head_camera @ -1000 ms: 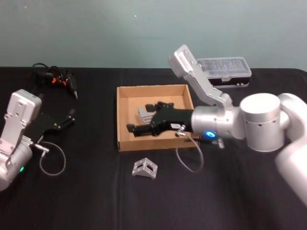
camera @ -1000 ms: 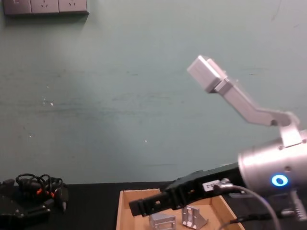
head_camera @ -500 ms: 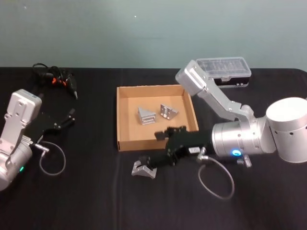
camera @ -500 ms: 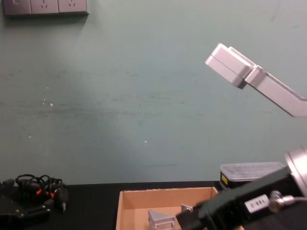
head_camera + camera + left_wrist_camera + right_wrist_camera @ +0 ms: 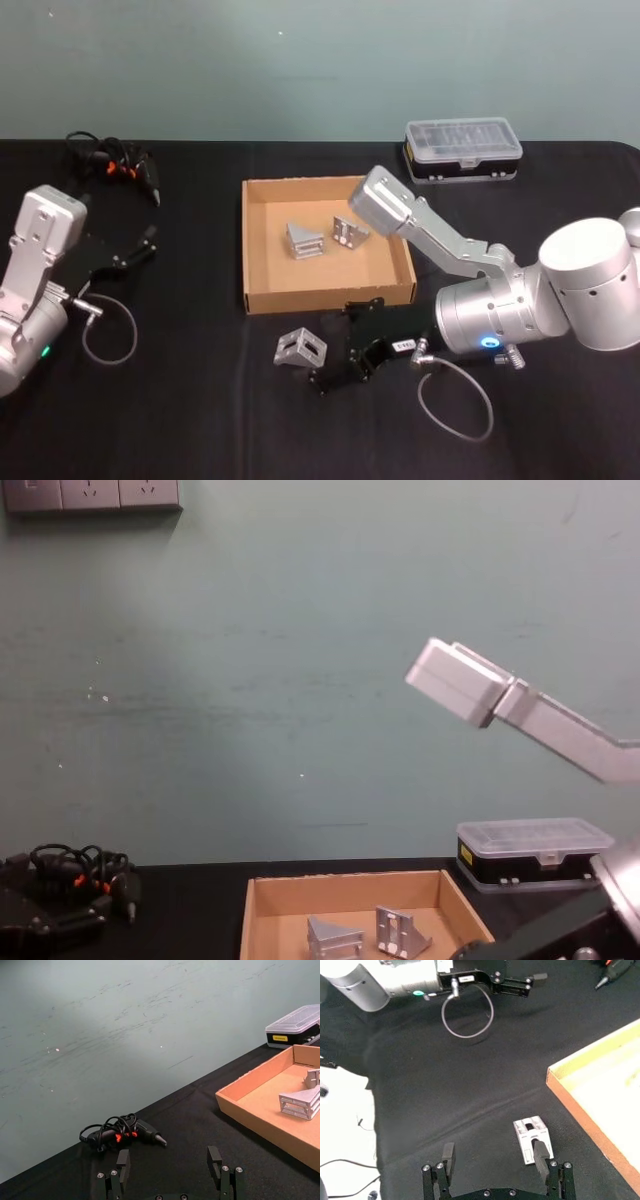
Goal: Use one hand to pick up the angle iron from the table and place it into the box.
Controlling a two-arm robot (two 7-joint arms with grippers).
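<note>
We're set to grab the angle iron (image 5: 300,347)!
Right gripper (image 5: 337,348) just right of it, fingers released; next: straddle, clench, lift into the box (image 5: 330,298). Left gripper (image 5: 150,244) parked, also released.

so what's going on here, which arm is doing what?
The right gripper is above the table with its fingers open, beside an angle iron that lies just in front of the box. Nothing is gripped yet; the right wrist view has the piece by one finger, off centre. A second angle iron and a third angle iron already lie in the box. The left gripper sits idle at the left, open.
</note>
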